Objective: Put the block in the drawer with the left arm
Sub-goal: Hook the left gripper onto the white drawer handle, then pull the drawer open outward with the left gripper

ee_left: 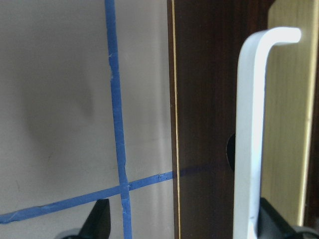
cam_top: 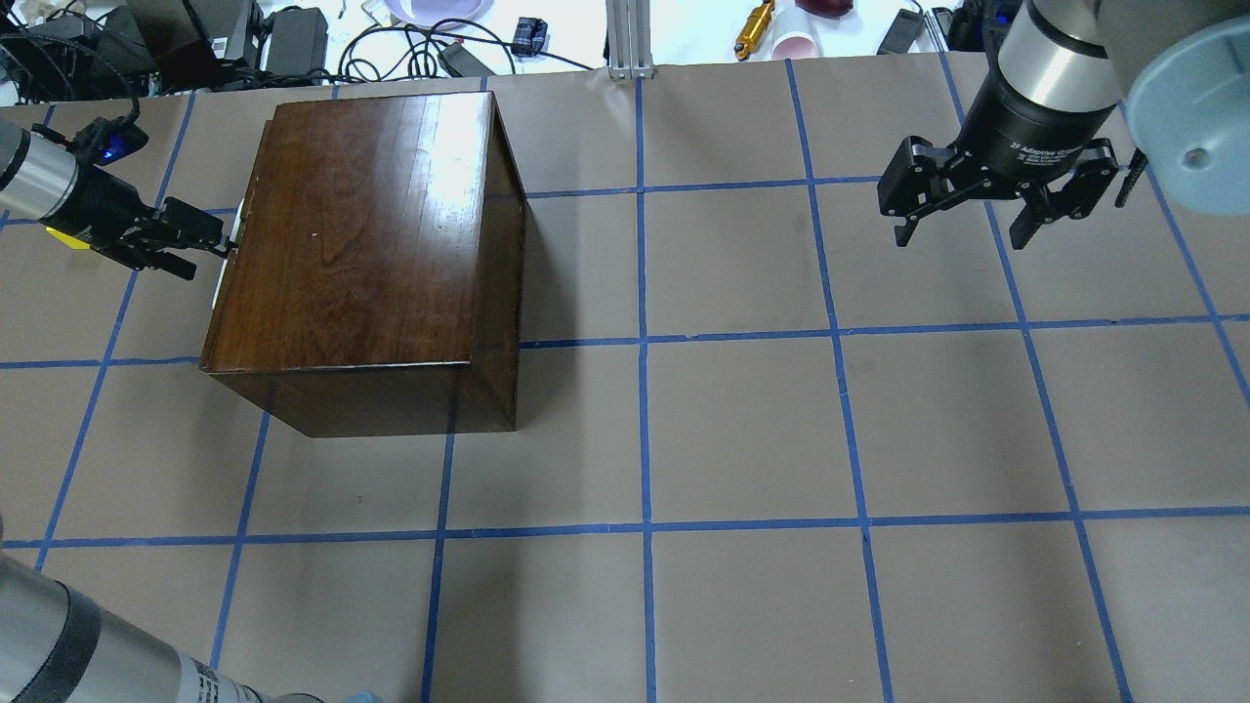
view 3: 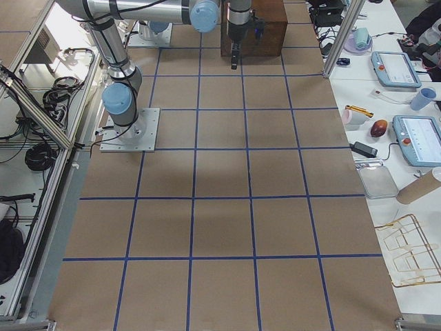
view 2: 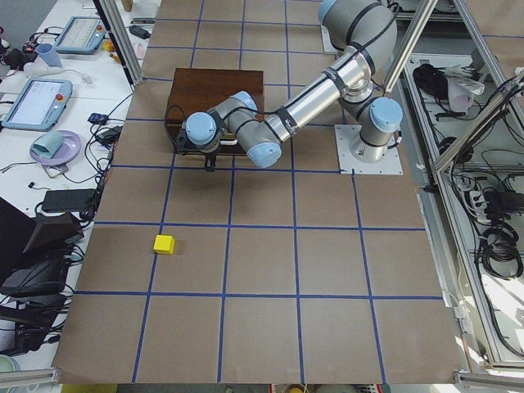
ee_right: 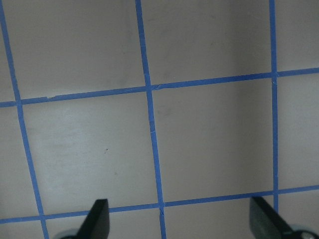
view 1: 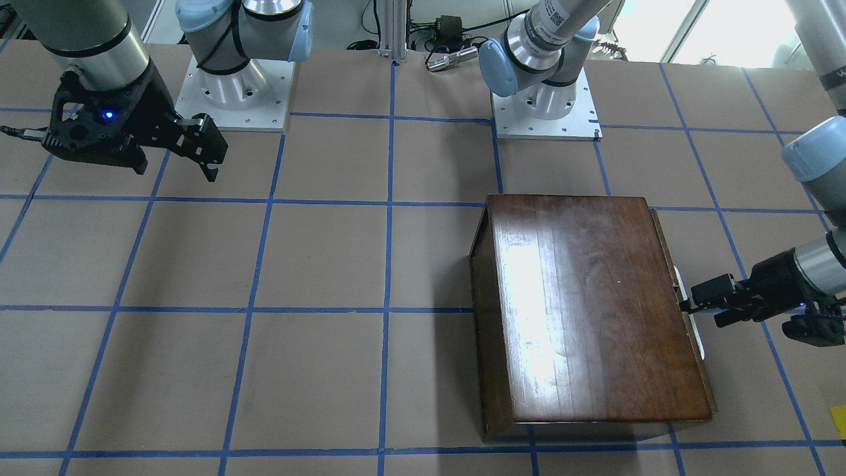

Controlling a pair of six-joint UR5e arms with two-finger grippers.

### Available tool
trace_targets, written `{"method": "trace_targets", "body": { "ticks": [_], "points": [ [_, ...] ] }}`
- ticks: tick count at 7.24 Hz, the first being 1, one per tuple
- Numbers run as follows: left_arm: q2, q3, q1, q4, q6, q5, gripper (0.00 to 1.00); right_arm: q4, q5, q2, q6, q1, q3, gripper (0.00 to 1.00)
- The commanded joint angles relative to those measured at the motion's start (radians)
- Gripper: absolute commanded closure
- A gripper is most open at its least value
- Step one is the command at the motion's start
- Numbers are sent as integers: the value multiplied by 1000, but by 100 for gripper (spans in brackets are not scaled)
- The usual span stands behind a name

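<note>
I've got the left gripper (cam_top: 207, 252) spread open either side of the pull (ee_left: 249, 139) of the drawer (ee_left: 209, 74), ready to tug it out; the yellow block (view 2: 164, 244) sits on the table (view 2: 262, 262), well apart; the right gripper (cam_top: 962, 234) hangs open, parked aside

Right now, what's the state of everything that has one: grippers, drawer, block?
left gripper: open, fingers either side of the pull, not clamped.
right gripper: open, empty, above the table.
drawer: looks shut, no tray showing.
block: loose on the table, away from the box.
</note>
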Motion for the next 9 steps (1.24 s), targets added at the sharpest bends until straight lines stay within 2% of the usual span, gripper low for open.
{"method": "trace_targets", "body": {
  "ticks": [1, 9],
  "points": [
    [-1, 9, 1, 6, 0, 4, 0, 0, 0, 0, 0, 0, 0, 0],
    [1, 9, 3, 75, 2, 83, 0, 0, 0, 0, 0, 0, 0, 0]
  ]
}}
